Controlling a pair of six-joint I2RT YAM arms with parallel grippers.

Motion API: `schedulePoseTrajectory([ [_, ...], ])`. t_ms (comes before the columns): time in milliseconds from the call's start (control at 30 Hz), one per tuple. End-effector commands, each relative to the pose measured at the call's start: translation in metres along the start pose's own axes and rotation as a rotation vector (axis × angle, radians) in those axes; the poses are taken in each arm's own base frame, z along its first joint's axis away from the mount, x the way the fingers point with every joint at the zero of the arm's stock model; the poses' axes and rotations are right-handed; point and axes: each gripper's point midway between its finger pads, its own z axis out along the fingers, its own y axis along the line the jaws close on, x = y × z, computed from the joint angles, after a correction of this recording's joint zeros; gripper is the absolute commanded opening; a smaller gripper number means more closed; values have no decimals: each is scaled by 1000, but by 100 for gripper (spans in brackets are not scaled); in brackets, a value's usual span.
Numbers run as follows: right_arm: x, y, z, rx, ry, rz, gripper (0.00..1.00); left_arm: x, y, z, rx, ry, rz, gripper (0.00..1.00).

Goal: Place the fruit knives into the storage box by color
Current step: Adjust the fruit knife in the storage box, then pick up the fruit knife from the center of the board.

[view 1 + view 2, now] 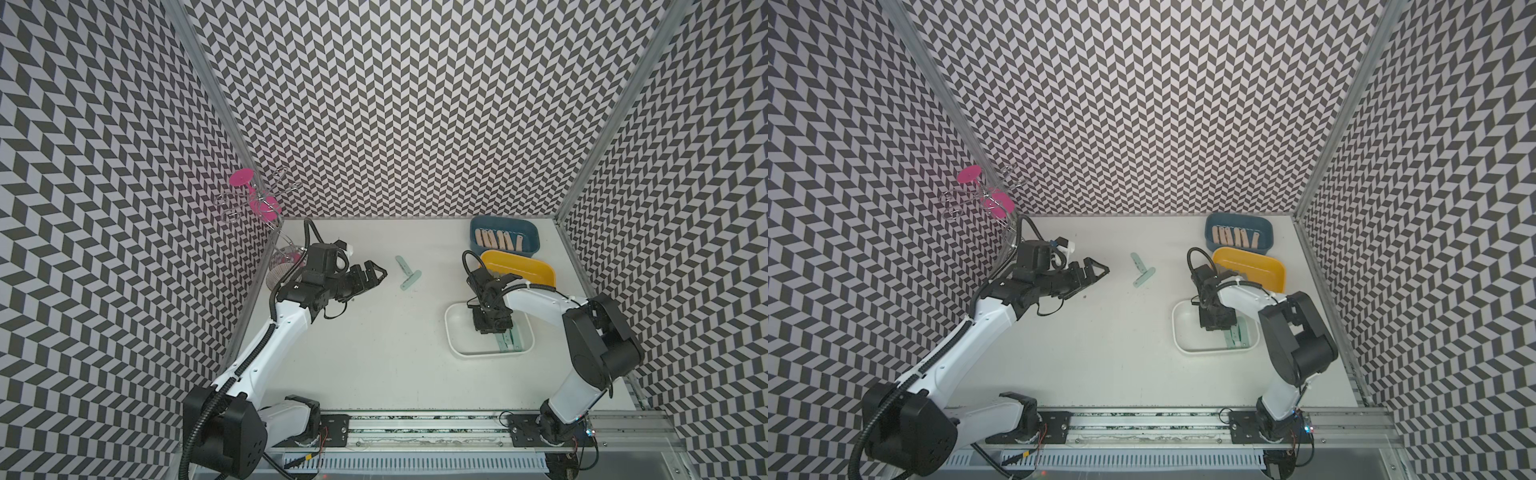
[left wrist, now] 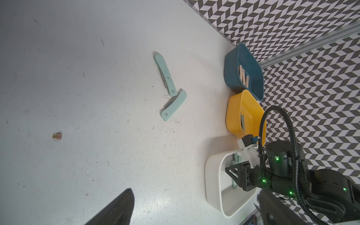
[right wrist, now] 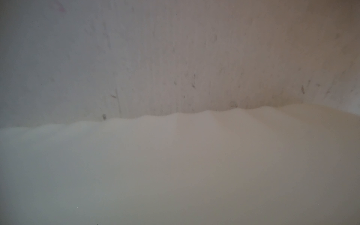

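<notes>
Two pale mint fruit knives (image 1: 402,263) (image 1: 411,279) lie touching on the table (image 1: 374,353), also in the left wrist view (image 2: 164,75) (image 2: 173,108). My left gripper (image 1: 380,275) (image 2: 194,191) hovers just left of them, open and empty. The storage box is three tubs. The blue one (image 1: 535,243) holds several peach-pink knives (image 1: 500,240). The yellow one (image 1: 536,269) shows a grey-green knife (image 2: 242,121). The white one (image 1: 451,332) holds mint knives (image 1: 509,341). My right gripper (image 1: 490,329) (image 2: 236,175) points down inside the white tub, its jaws hidden. The right wrist view shows only the white tub's wall and the table top.
A wire rack with pink glasses (image 1: 253,199) stands at the back left corner, behind the left arm. Patterned walls close in the table on three sides. A metal rail (image 1: 415,432) carrying both arm bases runs along the front edge.
</notes>
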Motion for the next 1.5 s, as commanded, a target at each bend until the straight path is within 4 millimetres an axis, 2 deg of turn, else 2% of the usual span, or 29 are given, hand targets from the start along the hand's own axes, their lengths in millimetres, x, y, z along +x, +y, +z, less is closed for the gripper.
schedulePoseTrajectory([
  [0, -18, 14, -27, -83, -60, -13, 29, -7, -8, -1, 17, -23, 21, 100],
  [133, -48, 35, -70, -184, -149, -19, 30, -10, -7, 0, -8, -26, 36, 100],
  [300, -82, 49, -126, -254, -260, -11, 30, -13, -4, 4, -59, -45, 90, 100],
  [467, -103, 58, -163, -313, -349, -2, 34, -12, -1, 27, -114, -36, 165, 100],
  [767, -110, 65, -179, -410, -394, 10, 52, 0, 9, 109, -268, 56, 369, 100],
  [967, -108, 63, -174, -443, -396, 22, 58, -1, 18, 157, -321, 109, 458, 100],
  [1067, -105, 63, -170, -454, -411, 13, 61, -5, 10, 164, -293, 94, 455, 100],
  [1200, -107, 70, -173, -508, -470, 8, 64, -9, -3, 154, -240, 39, 448, 100],
  [1300, -107, 78, -177, -554, -521, 14, 65, -10, -2, 150, -224, 5, 485, 100],
  [1367, -108, 83, -179, -569, -546, 18, 65, -11, 2, 155, -231, 4, 512, 100],
  [1467, -109, 81, -187, -585, -605, 41, 65, -9, 9, 173, -232, 29, 535, 100],
])
